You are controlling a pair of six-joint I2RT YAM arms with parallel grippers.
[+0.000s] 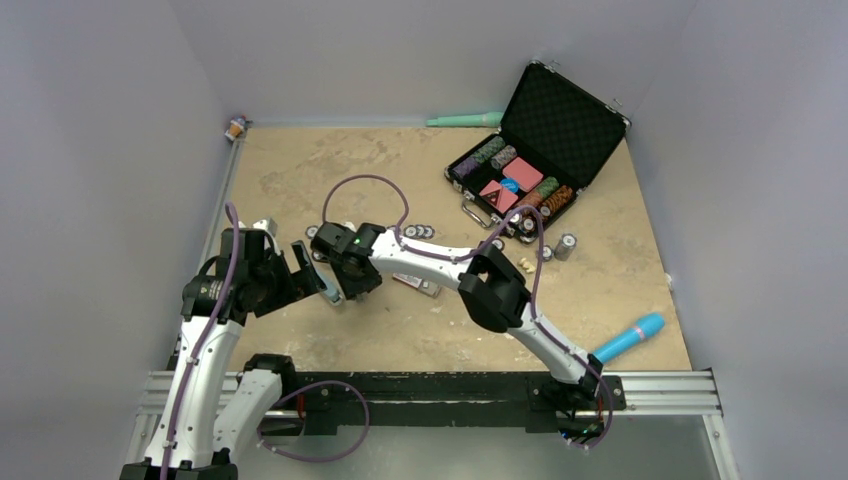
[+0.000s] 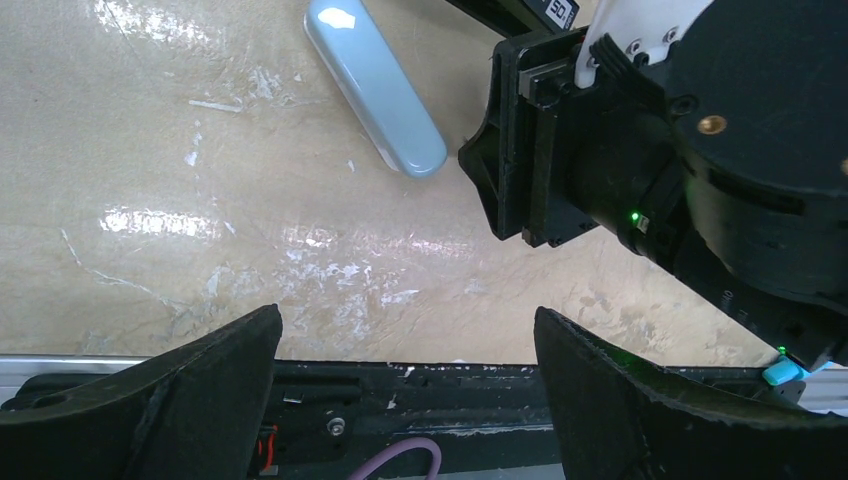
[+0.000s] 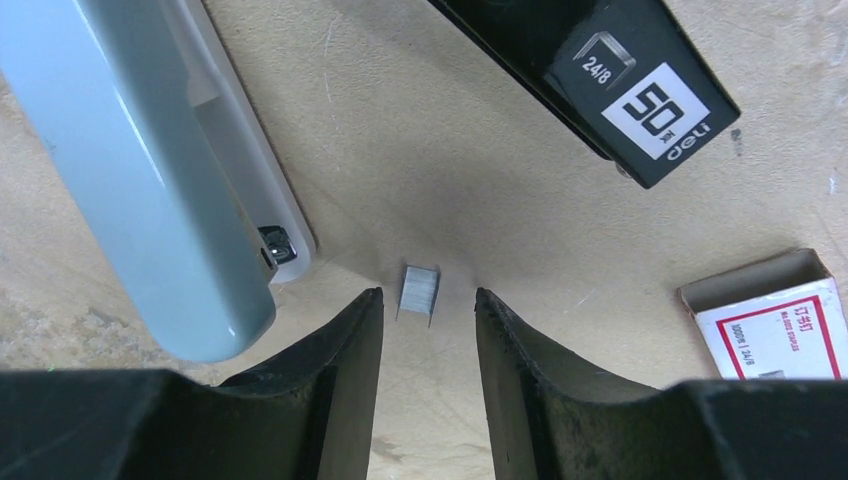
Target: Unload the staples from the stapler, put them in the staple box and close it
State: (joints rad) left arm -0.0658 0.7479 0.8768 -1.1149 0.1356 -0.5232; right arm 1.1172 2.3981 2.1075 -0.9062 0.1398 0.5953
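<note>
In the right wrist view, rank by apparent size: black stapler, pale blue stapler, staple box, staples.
1. pale blue stapler and black stapler: largest, both cut off, so unranked.
2. staple box: cut off too.
3. staples: plainly smallest.

I count 1 black stapler (image 3: 540,50), 1 short strip of staples (image 3: 420,290), 1 pale blue stapler and 1 red-white staple box (image 3: 775,325). On the table also 1 open chip case (image 1: 565,120), 1 blue cylinder (image 1: 630,338), 1 green stick (image 1: 465,120). Loose poker chips (image 1: 415,232): several, exact nr. I cannot tell.
</note>
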